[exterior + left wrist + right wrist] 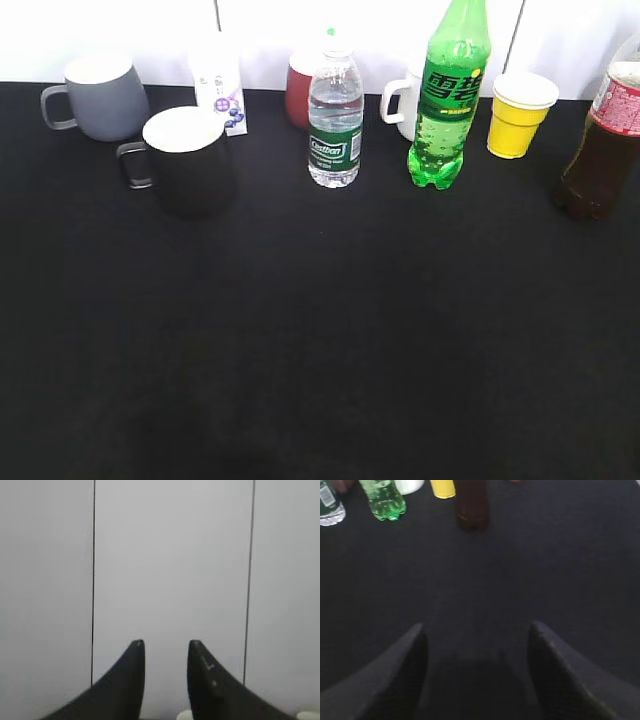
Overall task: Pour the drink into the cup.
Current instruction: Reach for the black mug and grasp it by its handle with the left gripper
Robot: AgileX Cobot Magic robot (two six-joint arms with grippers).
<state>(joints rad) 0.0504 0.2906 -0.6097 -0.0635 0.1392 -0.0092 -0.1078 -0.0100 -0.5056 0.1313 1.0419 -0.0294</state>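
Observation:
The drink (603,155), a clear bottle of dark brown liquid with a red label, stands at the far right edge of the black table; its base shows at the top of the right wrist view (472,510). The cup (186,160), a black mug with white inside, stands at the left. My right gripper (477,627) is open and empty above the bare table, well short of the drink. My left gripper (166,644) is open and empty, facing the white wall. Neither gripper shows in the exterior view.
Along the back stand a grey mug (100,95), a small white carton (220,85), a red mug (300,95), a water bottle (335,120), a white mug (403,102), a green soda bottle (448,100) and a yellow paper cup (518,113).

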